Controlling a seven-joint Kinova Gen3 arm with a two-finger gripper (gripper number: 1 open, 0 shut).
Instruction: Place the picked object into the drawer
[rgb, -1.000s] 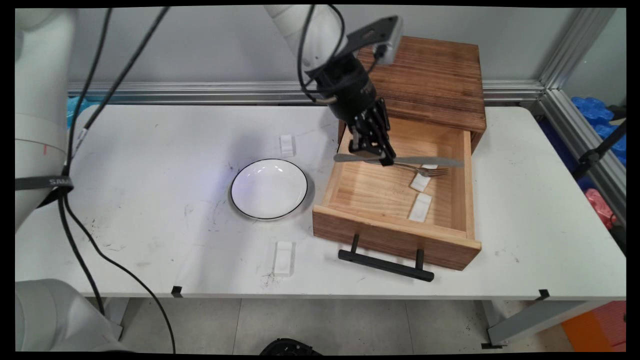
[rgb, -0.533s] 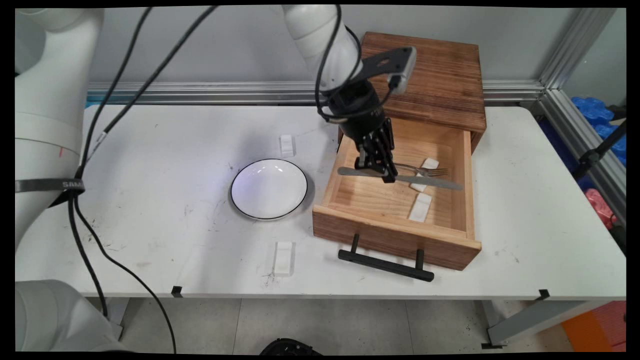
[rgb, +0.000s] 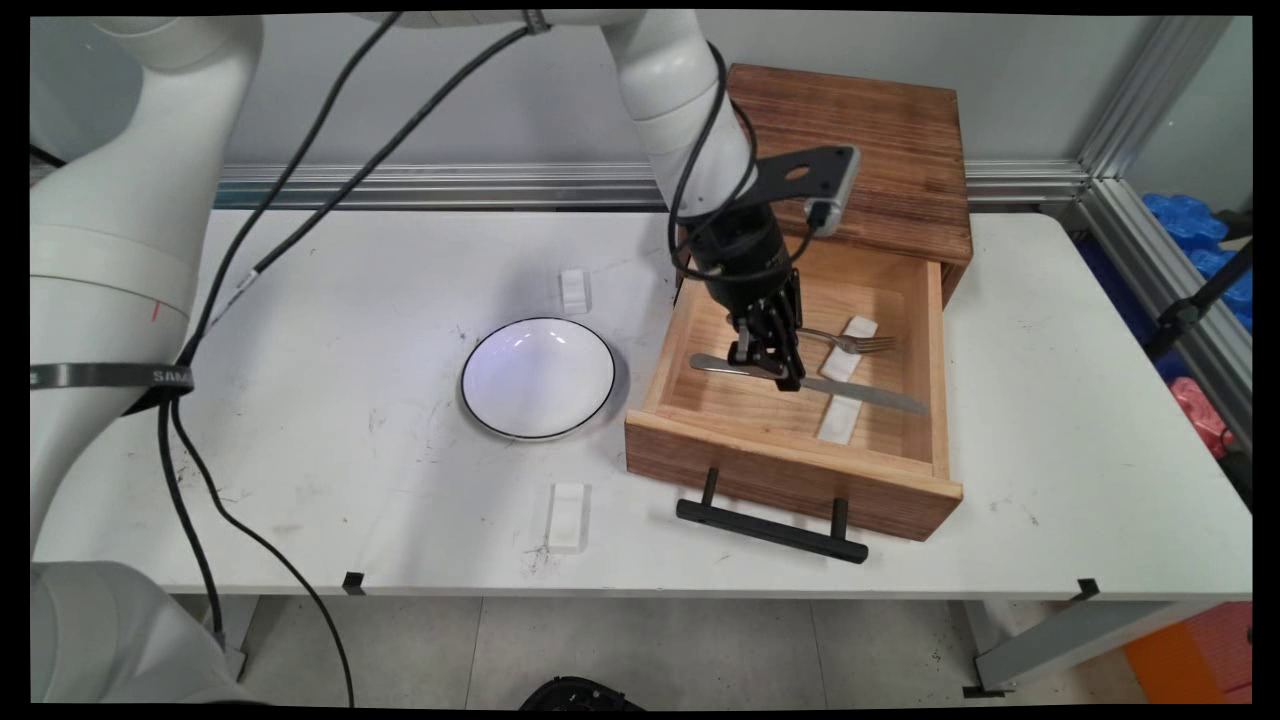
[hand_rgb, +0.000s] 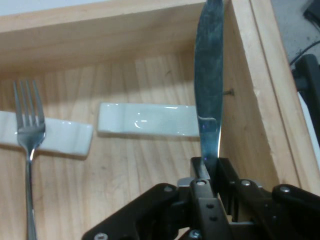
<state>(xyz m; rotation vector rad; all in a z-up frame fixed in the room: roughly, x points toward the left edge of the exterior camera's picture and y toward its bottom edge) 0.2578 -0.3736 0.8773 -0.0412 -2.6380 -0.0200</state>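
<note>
Clamping a table knife (rgb: 812, 383) near the middle of its length, the pincer (rgb: 768, 372) hangs inside the open wooden drawer (rgb: 790, 470), fingers closed on the metal. The knife lies roughly level, handle end to the pincer's left in the main view, blade tip to its right and slightly nearer the camera. Nearer than the pincer is the drawer's front panel with a black bar handle (rgb: 770, 529). Below the knife blade, a white rest (rgb: 840, 416) lies on the drawer floor. Just beyond the pincer, a fork (rgb: 850, 342) lies across a second white rest (rgb: 848, 352). To the pincer's left, outside the drawer, a white bowl (rgb: 538, 378) sits on the bench (rgb: 300, 400). Farthest back, the wooden cabinet (rgb: 860, 150) stands behind the pincer.
</note>
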